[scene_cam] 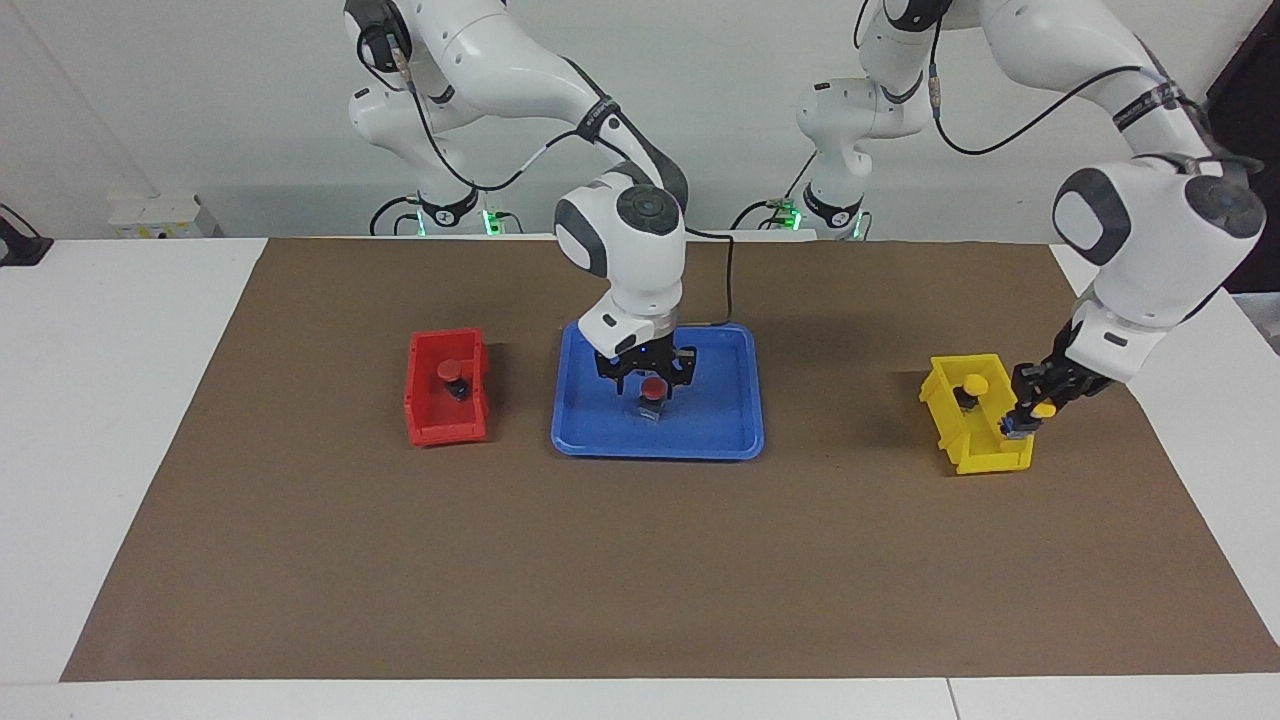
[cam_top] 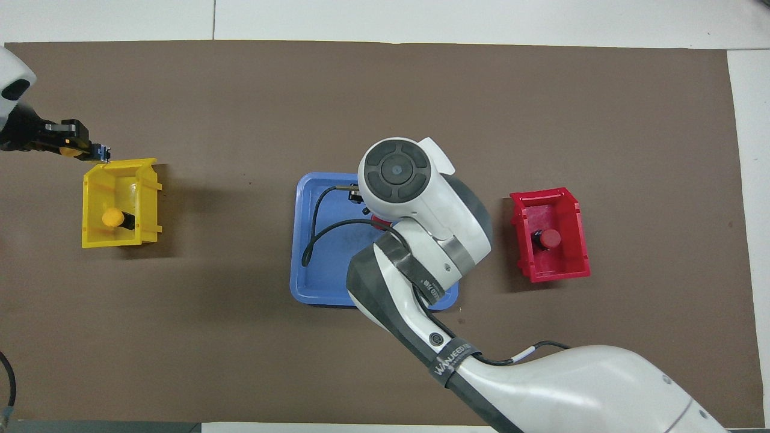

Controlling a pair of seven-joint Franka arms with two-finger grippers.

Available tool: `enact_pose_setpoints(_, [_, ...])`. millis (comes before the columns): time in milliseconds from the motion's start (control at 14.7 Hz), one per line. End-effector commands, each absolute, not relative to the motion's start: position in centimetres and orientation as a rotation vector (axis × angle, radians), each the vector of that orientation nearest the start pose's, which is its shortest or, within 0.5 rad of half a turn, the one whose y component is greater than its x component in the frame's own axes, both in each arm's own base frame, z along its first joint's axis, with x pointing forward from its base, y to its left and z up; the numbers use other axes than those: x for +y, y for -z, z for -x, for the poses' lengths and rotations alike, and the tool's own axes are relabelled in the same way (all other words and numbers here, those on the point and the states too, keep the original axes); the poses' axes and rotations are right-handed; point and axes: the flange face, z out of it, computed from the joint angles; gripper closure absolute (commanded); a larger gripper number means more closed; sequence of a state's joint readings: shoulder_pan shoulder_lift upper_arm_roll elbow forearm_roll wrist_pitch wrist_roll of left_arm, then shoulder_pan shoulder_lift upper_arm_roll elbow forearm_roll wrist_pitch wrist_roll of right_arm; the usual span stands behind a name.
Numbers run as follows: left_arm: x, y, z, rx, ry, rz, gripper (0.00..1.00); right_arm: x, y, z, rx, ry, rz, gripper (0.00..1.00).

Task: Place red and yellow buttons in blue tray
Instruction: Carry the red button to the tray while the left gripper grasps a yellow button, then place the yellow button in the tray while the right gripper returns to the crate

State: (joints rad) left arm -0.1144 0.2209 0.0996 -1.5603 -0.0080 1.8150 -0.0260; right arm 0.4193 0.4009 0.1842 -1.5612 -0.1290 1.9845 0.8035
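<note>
Right claw (scene_cam: 651,381) is above the blue tray (scene_cam: 730,425), fingers spread either side of a red button (scene_cam: 653,390). Left claw (scene_cam: 1030,410), over the yellow bin (scene_cam: 975,440), grips a yellow button (scene_cam: 1043,409). One yellow button (scene_cam: 973,385) lies in that bin; another red button (scene_cam: 451,372) lies in the red bin (scene_cam: 445,420) on the desk (scene_cam: 640,560).

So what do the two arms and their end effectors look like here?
Both arms are glossy white with dark grey joint bands and round grey caps. Black cables run along the outside of each. The right arm carries a lettered black band near its wrist. Right end effector and left end effector are black.
</note>
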Motion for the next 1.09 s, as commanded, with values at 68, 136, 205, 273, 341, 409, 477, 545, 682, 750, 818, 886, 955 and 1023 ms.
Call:
enact_pose_setpoints(68, [-19.9,-51.1,-60.4,-0.220,0.036,3.129,0.99,23.7,-48.6,-58.1,0.136,0.045,3.187,0.23])
enact_pose_setpoints(136, [-24.0,-50.6,-58.4,-0.194,0.065,3.143,0.99,20.5,-48.9,-57.3,0.113,0.005,3.158,0.23])
enact_pose_setpoints(205, [-27.8,-49.6,-56.2,-0.163,0.089,3.163,0.99,18.1,-48.7,-56.0,0.067,-0.025,3.136,0.23])
enact_pose_setpoints(273, [-30.0,-48.2,-54.9,-0.171,0.102,3.170,0.99,15.7,-47.6,-54.7,0.036,-0.019,3.130,0.24])
enact_pose_setpoints(341, [-33.5,-46.1,-53.1,-0.168,0.137,3.187,0.99,13.5,-46.0,-53.1,0.005,0.007,3.125,0.24])
enact_pose_setpoints(409, [-35.9,-44.1,-51.7,-0.172,0.159,3.200,0.99,12.6,-44.3,-51.9,-0.025,0.013,3.120,0.25])
enact_pose_setpoints(477, [-37.4,-42.4,-50.9,-0.160,0.158,3.201,0.99,12.2,-43.0,-50.9,-0.036,0.040,3.120,0.27])
enact_pose_setpoints(545, [-38.6,-41.3,-50.2,-0.131,0.154,3.202,0.99,11.3,-41.8,-50.0,-0.052,0.062,3.122,0.27])
enact_pose_setpoints(682, [-38.8,-39.2,-49.8,-0.122,0.126,3.189,0.99,8.4,-40.4,-49.5,-0.103,0.048,3.129,0.30])
enact_pose_setpoints(750, [-39.1,-38.0,-49.4,-0.116,0.106,3.180,0.99,7.2,-39.9,-49.4,-0.106,0.044,3.129,0.30])
enact_pose_setpoints(818, [-39.3,-37.3,-49.1,-0.107,0.105,3.179,0.99,6.8,-39.5,-49.4,-0.104,0.060,3.127,0.31])
enact_pose_setpoints(886, [-39.1,-36.4,-49.0,-0.107,0.093,3.172,0.99,6.9,-38.8,-49.2,-0.097,0.062,3.122,0.32])
enact_pose_setpoints(955, [-39.0,-36.1,-48.9,-0.105,0.087,3.167,0.99,6.8,-38.0,-49.1,-0.091,0.076,3.117,0.32])
enact_pose_setpoints(1023, [-38.9,-35.9,-49.0,-0.110,0.083,3.165,0.97,7.0,-37.5,-48.9,-0.091,0.097,3.115,0.32])
